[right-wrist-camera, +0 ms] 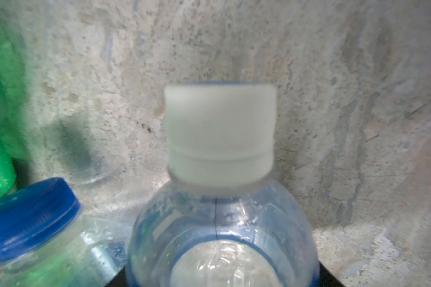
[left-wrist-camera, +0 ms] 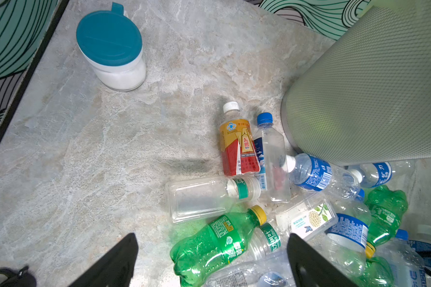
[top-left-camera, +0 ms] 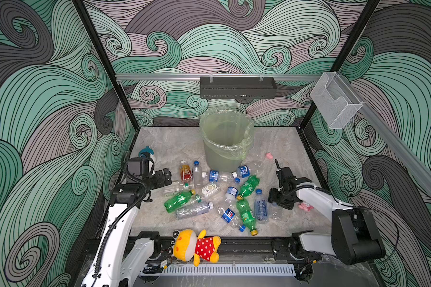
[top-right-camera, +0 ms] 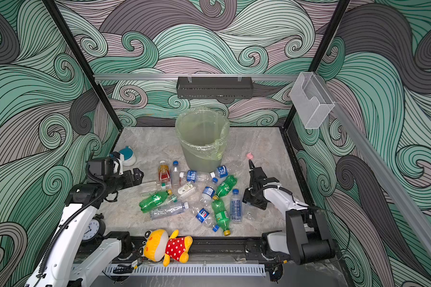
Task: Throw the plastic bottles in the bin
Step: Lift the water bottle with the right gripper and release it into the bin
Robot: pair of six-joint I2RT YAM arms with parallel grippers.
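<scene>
Several plastic bottles lie in a pile in front of the bin (top-left-camera: 225,139), a grey bucket lined with a pale green bag. Among them are an orange-red one (top-left-camera: 185,171) and a green one with a yellow cap (top-left-camera: 178,201). My left gripper (top-left-camera: 168,176) hovers open at the pile's left edge. In the left wrist view that green bottle (left-wrist-camera: 217,243) lies below and between its fingers (left-wrist-camera: 120,258). My right gripper (top-left-camera: 275,202) is down at the pile's right edge, shut on a clear bottle with a white cap (right-wrist-camera: 219,119), next to a blue-capped bottle (right-wrist-camera: 33,213).
A teal-lidded white cup (top-left-camera: 147,152) stands behind the left arm. A yellow plush toy (top-left-camera: 197,246) lies on the front rail. Small pink items (top-left-camera: 269,155) (top-left-camera: 306,206) lie at the right. A clear wall box (top-left-camera: 334,102) and a black shelf (top-left-camera: 237,87) hang above.
</scene>
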